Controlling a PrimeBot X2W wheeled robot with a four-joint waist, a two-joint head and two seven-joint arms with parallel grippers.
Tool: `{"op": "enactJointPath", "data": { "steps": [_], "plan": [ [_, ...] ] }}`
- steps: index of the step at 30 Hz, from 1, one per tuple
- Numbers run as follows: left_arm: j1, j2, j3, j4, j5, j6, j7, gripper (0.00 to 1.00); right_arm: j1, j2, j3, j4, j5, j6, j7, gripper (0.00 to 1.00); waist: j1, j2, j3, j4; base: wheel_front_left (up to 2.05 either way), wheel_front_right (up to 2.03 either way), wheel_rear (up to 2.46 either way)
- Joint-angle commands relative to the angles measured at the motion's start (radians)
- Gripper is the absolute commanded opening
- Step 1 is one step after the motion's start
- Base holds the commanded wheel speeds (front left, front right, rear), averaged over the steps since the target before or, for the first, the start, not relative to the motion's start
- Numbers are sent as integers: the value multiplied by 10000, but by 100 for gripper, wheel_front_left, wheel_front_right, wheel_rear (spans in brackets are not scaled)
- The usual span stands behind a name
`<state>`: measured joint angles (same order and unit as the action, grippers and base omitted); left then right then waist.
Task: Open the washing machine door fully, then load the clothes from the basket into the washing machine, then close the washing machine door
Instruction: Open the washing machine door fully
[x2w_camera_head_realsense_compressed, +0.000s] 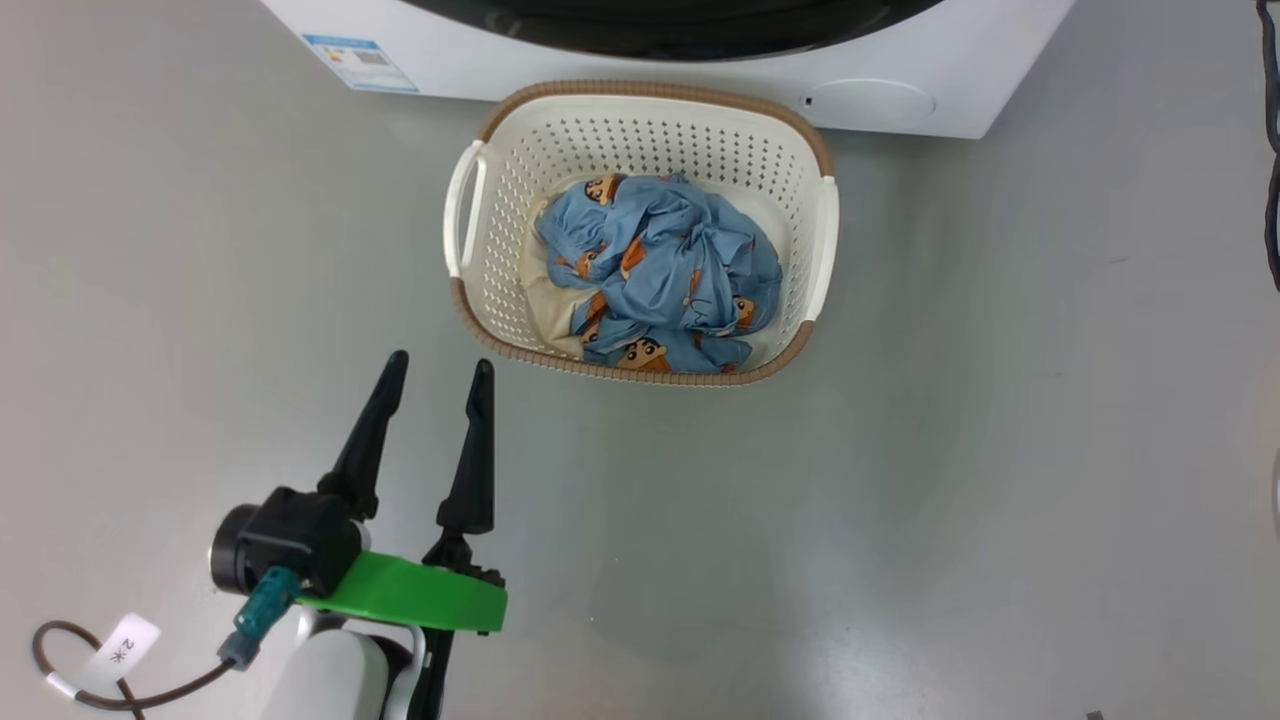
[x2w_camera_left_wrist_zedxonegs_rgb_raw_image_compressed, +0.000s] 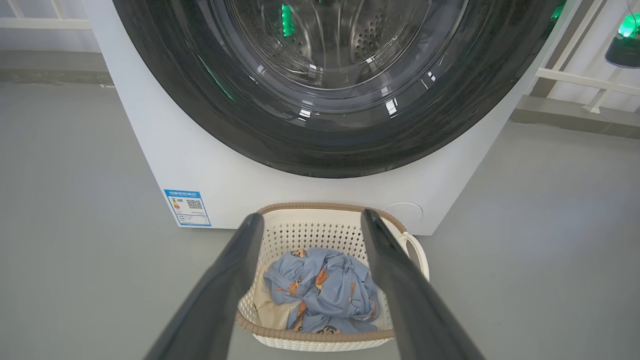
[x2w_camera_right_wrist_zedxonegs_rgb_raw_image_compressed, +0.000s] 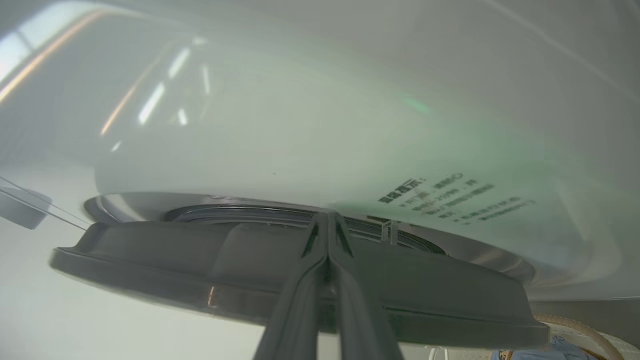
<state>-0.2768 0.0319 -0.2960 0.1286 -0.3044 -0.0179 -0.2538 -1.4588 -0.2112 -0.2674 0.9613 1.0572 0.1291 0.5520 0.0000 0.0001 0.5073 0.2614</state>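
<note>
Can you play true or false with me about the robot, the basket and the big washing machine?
1. The clothes lie in the basket. True.
2. The left gripper is shut. False: it is wide open.
3. The basket stands on the floor, right in front of the washing machine. True.
4. The right gripper is open. False: it is shut tight.
5. The washing machine's sticker is red. False: it is blue.

Laundry area: white washing machine (x2w_camera_left_wrist_zedxonegs_rgb_raw_image_compressed: 190, 160), basket (x2w_camera_head_realsense_compressed: 620, 140), bare grey floor (x2w_camera_head_realsense_compressed: 1000, 450).
</note>
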Motion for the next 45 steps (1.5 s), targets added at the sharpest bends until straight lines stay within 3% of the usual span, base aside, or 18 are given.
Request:
{"op": "enactJointPath", "data": {
  "steps": [1, 10, 17, 28, 45],
  "plan": [
    [-212, 183, 230, -252, -94, 104, -80, 100, -379, 299, 4, -218, -84, 16, 78, 0, 0, -1, 82, 88, 0, 0, 0],
    [-383, 183, 110, -248, -338, 161, -80, 100, -613, 403, -173, -63, -604, 16, 73, 0, 0, -1, 265, 333, 0, 0, 0],
    [-363, 183, 199, -266, -348, 181, -80, 100, -543, 607, -201, -33, -806, 16, 683, 0, 0, -1, 305, 390, 0, 0, 0],
    [-404, 183, 345, -354, -231, 186, -80, 100, 602, 806, 118, -1496, -850, 16, 2008, 0, 0, -1, 151, 274, 0, 0, 0],
    [0, 183, 645, -496, 153, 4, -80, 100, 2572, 1197, -616, -3079, -594, 16, 4479, 0, 0, -1, -842, 49, 0, 0, 0]
  ]
}}
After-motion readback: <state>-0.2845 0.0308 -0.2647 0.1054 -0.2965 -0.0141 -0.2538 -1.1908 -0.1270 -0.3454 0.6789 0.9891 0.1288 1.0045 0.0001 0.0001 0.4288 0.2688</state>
